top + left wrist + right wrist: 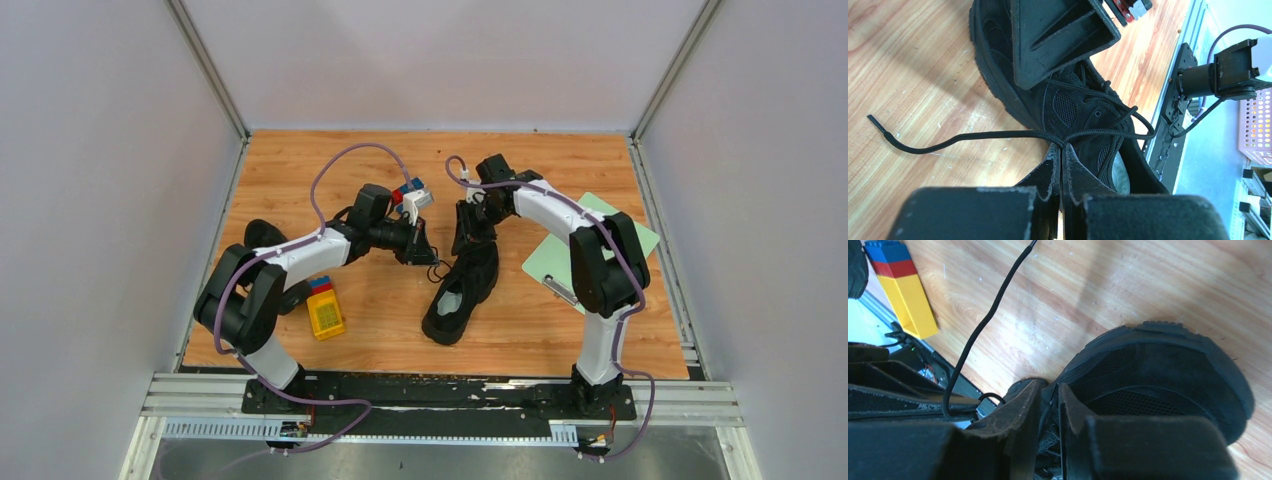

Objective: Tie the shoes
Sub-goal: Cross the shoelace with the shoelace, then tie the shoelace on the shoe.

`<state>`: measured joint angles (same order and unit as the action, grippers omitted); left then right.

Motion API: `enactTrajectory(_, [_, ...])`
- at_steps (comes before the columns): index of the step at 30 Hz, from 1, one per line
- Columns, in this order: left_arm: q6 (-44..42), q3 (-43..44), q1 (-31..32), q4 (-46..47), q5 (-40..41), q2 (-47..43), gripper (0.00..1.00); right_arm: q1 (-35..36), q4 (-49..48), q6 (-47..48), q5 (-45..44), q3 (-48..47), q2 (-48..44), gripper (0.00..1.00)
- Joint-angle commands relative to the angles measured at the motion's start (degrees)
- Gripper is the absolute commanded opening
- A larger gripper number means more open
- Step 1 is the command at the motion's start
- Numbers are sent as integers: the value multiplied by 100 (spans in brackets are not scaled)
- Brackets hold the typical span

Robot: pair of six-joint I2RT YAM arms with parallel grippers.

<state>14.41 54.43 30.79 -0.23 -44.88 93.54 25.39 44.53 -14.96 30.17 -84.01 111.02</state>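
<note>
Black shoe, black lace, orange wood-grain table, yellow block, pale green board

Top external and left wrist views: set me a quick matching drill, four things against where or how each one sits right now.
Things:
1. left gripper
2. yellow block
3. green board
4. lace tip

Places or states:
A. sticking out loose above the table
B. partly under the right arm
C. shut on the lace
D. on the wood close beside the left arm

Pairs: 1-C, 2-D, 3-B, 4-A.
</note>
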Motion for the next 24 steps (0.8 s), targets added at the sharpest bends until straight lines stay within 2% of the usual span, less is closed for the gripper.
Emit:
enactTrajectory(1, [-110, -3, 41, 145, -34, -213, 0, 28, -59, -23, 539, 89, -191, 15])
enactTrajectory(3, [-114, -7, 36, 139, -37, -225, 0, 8, -74, 50, 700, 84, -293, 0])
enactTrajectory(9, [-126, -16, 37, 137, -34, -268, 0, -242, -76, 358, 766, -12, -802, 0])
enactTrajectory(16, [-141, -51, 42, 184, -21, -353, 1, -995, -14, 726, 516, 293, -1565, 0])
enactTrajectory(17, [-141, -55, 42, 187, -21, -358, 4, -1111, -9, 762, 474, 424, -1698, 0])
enactTrajectory(19, [-140, -74, 42, 208, -25, -399, 15, -1335, 22, 821, 391, 729, -1978, 0])
enactTrajectory(20, [-131, -100, 37, 247, -28, -427, 25, -1438, 30, 858, 333, 865, -2133, 0])
enactTrajectory(24, [282, -240, 4, 671, -114, -471, 46, -1732, 73, 1073, 141, 1343, -2699, 0])
